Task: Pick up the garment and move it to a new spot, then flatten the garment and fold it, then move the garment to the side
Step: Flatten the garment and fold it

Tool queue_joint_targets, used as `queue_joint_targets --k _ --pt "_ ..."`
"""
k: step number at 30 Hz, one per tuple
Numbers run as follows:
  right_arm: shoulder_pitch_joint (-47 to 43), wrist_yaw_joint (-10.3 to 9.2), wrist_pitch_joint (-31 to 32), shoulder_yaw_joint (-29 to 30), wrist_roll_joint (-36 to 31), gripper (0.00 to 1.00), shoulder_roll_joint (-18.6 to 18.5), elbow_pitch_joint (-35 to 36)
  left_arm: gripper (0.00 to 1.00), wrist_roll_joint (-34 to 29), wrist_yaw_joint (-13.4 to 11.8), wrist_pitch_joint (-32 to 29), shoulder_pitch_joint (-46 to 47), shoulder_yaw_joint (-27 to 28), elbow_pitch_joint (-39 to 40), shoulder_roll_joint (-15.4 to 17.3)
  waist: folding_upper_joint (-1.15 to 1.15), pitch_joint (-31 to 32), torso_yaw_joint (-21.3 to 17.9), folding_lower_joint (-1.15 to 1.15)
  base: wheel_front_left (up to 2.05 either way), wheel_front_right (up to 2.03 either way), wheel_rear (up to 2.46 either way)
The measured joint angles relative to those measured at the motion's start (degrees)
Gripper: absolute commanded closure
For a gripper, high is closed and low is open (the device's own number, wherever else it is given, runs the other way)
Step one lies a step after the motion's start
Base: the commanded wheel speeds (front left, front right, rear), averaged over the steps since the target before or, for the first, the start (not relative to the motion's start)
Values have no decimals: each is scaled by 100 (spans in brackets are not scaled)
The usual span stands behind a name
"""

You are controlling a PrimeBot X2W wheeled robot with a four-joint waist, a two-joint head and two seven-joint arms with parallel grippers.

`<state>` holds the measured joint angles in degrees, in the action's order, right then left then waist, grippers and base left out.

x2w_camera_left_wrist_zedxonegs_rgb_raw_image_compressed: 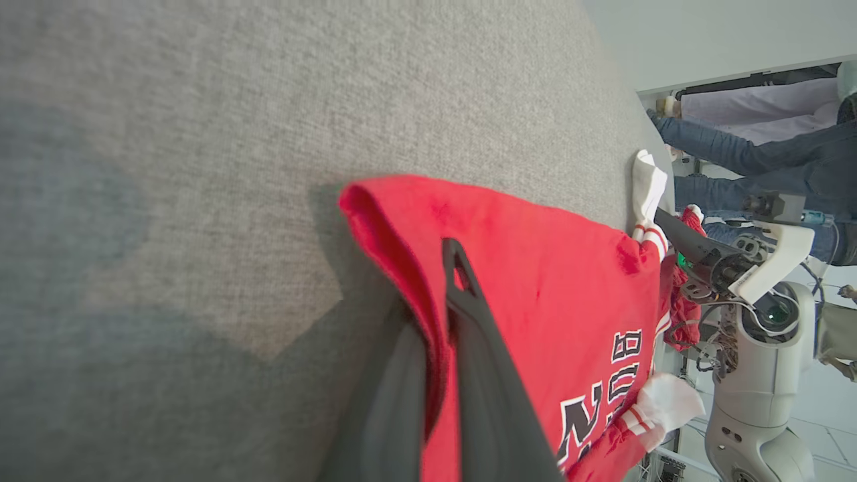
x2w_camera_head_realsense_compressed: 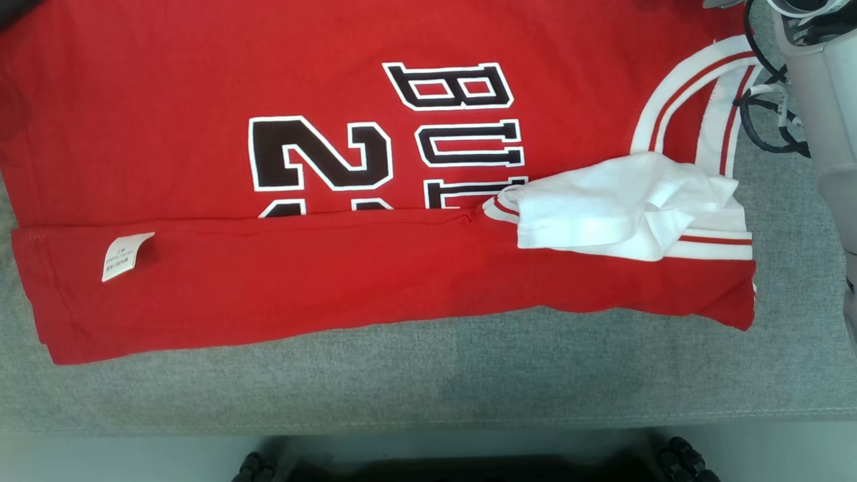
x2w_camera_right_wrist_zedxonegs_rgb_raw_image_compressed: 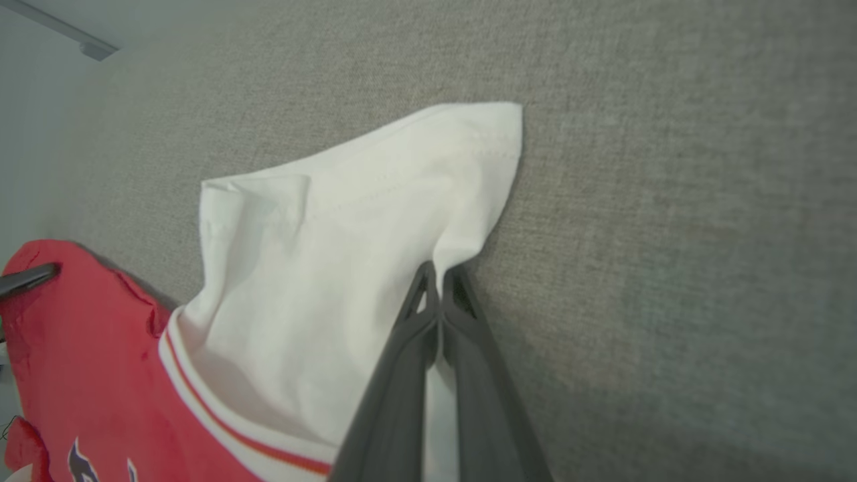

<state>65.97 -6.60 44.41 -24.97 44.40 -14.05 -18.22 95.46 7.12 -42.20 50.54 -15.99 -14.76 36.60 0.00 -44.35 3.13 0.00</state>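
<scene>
Both are closed: my left gripper holds the hem of the red-and-white cotton jersey, which is spread on the grey fabric surface, and my right gripper holds its white sleeve. Uneven pulling could spoil the near fold.

Garment: red knit cloth, matt, smooth.
Sleeve: white cloth, stitched hem.
Lettering: flat matt print, black edged in white.
Label: thin, white; cloth or paper cannot be told.
Table cover: grey woven cloth, coarse, matt.
Left gripper, right gripper: 2 dark, matt, plastic-looking fingers each.
Arm shell: pale smooth plastic, slight sheen.
</scene>
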Motion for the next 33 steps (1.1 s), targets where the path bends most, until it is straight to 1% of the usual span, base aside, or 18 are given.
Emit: queue_joint_targets --k 16,21,23,24,26,33 --pt "0 4 -51 20 -1 100 -40 2 100 -81 0 249 12 222 341 -33 0 7 75 0 0 0 0" --pt "-3 48 -51 -20 -2 100 -71 2 99 -103 0 327 -78 236 408 -36 0 39 103 0 0 0 0" --pt "-3 56 -51 -46 -2 100 -90 5 82 -156 0 369 -140 245 393 -35 0 57 111 0 0 0 0" --pt "-7 89 -51 -67 -3 100 -92 4 67 -185 0 378 -165 245 376 -35 0 68 113 0 0 0 0" --pt "-19 103 -47 -116 -3 100 -86 11 0 -278 0 475 -241 260 324 -35 0 101 112 0 0 0 0" --pt "-31 103 60 -204 -3 100 -56 97 0 -400 0 699 -273 337 222 -33 0 135 84 0 0 0 0"
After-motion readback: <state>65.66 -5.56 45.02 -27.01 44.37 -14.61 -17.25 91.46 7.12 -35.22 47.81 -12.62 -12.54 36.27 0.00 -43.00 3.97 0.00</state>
